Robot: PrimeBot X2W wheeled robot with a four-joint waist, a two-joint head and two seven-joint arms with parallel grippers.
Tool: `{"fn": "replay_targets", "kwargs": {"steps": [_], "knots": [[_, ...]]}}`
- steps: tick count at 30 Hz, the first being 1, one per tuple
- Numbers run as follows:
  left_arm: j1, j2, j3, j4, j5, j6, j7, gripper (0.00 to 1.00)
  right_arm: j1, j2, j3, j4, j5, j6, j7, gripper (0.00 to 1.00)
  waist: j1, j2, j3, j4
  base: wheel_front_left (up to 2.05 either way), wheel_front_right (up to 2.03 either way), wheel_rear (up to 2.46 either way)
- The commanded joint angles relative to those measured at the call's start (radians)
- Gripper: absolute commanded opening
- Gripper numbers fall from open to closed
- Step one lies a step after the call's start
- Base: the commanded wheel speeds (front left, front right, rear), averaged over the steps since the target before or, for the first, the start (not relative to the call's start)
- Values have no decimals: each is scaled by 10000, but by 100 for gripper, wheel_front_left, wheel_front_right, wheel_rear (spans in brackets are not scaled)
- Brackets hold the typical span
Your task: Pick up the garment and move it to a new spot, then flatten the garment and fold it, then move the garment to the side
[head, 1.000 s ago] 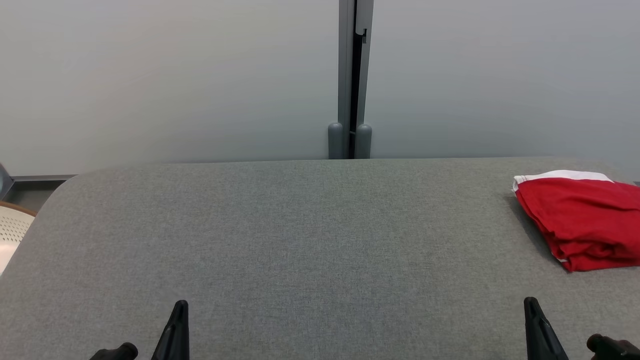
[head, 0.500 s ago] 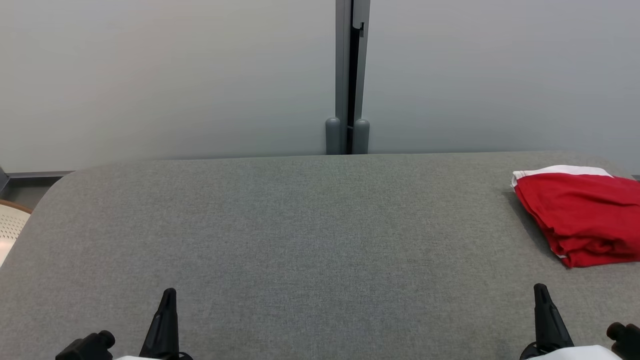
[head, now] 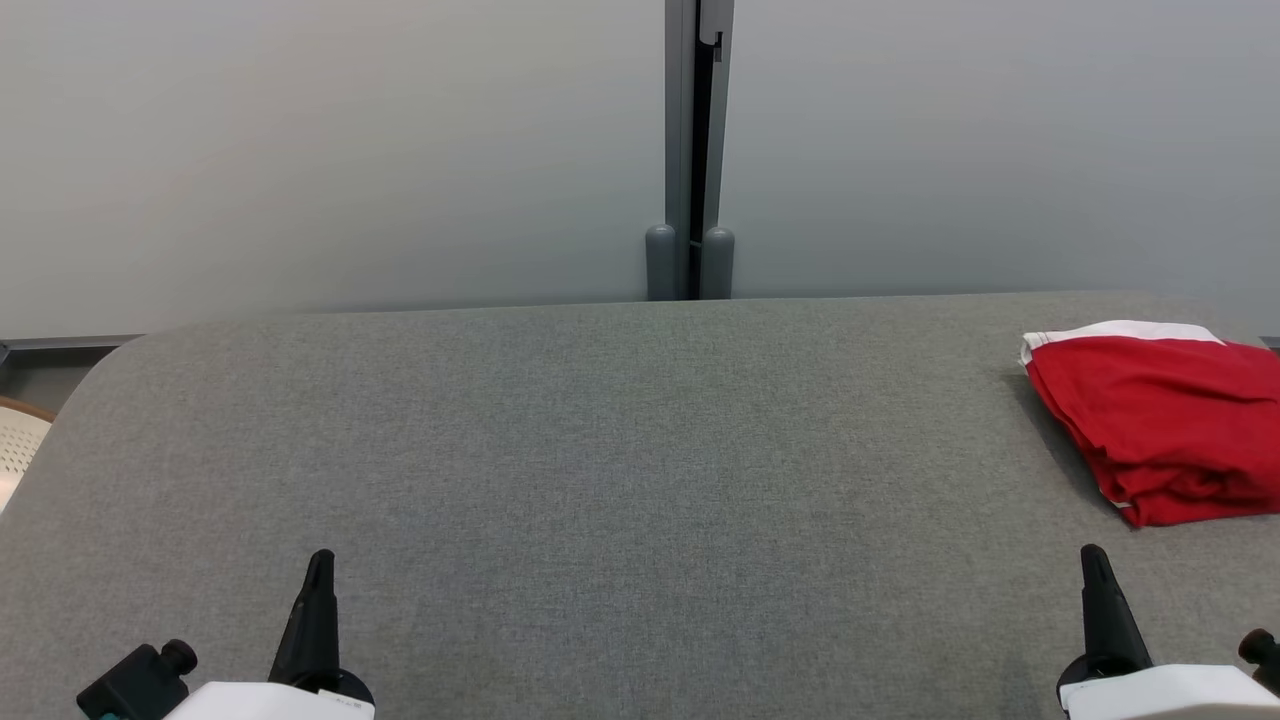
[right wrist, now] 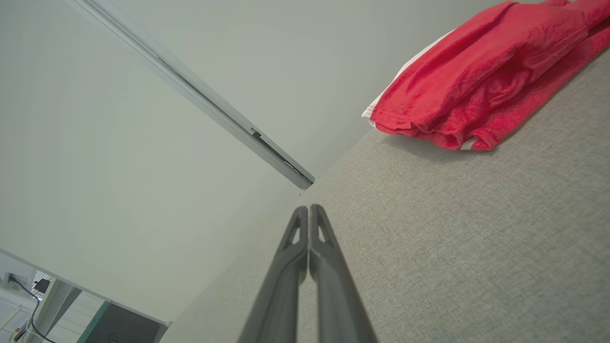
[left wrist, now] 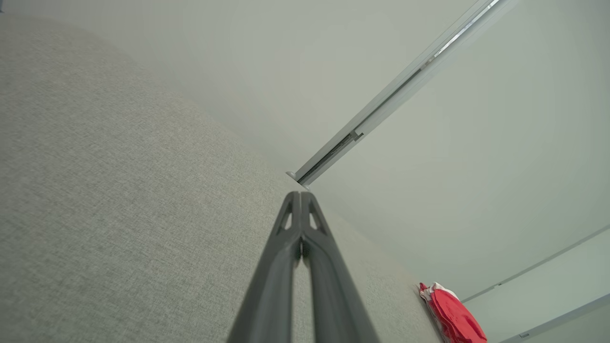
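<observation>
Garment (head: pixel 1160 420) sits folded way over on the right of the table (head: pixel 600 450); left gripper (head: pixel 320 562) and right gripper (head: pixel 1092 556) hang low, claws pinched together, pointing forward.

This looks like an office or lab bay rather than a home. The broad surface (head: pixel 600 450) is covered in plain grey woven fabric and has rounded far corners. Behind its far edge stand smooth, pale partition panels (head: pixel 300 150), joined by a grey metal post (head: pixel 680 120) with a dark slot. Off the surface's left edge shows part of a white perforated basket (head: pixel 15 450). The right wrist view catches a plugged-in cable (right wrist: pixel 42 286) and a dark cabinet (right wrist: pixel 119 328) past the panels.
</observation>
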Motion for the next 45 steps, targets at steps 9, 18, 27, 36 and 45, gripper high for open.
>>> {"fn": "replay_targets", "kwargs": {"steps": [9, 18, 27, 36, 45], "knots": [[-523, 105, 204, 24, -1236, -126, 273, 0, -425, -58, -173, -102, 1248, 1, 320, 0, 0, 0, 89, -44, 0, 0, 0], [-799, 114, 365, 140, -2391, -207, 554, 0, -634, -61, -297, -91, 2394, 1, 613, 0, 0, 0, 192, -95, 0, 0, 0], [-1017, 115, 507, 240, -3334, -270, 806, 0, -808, -66, -414, -84, 3349, 1, 861, 0, 0, 0, 285, -141, 0, 0, 0], [-1202, 112, 637, 336, -4216, -331, 1026, 0, -968, -67, -503, -75, 4223, 1, 1089, 0, 0, 0, 378, -187, 0, 0, 0], [-1365, 110, 748, 415, -4914, -380, 1220, 0, -1103, -67, -584, -66, 4950, 1, 1265, 0, 0, 0, 460, -227, 0, 0, 0]]}}
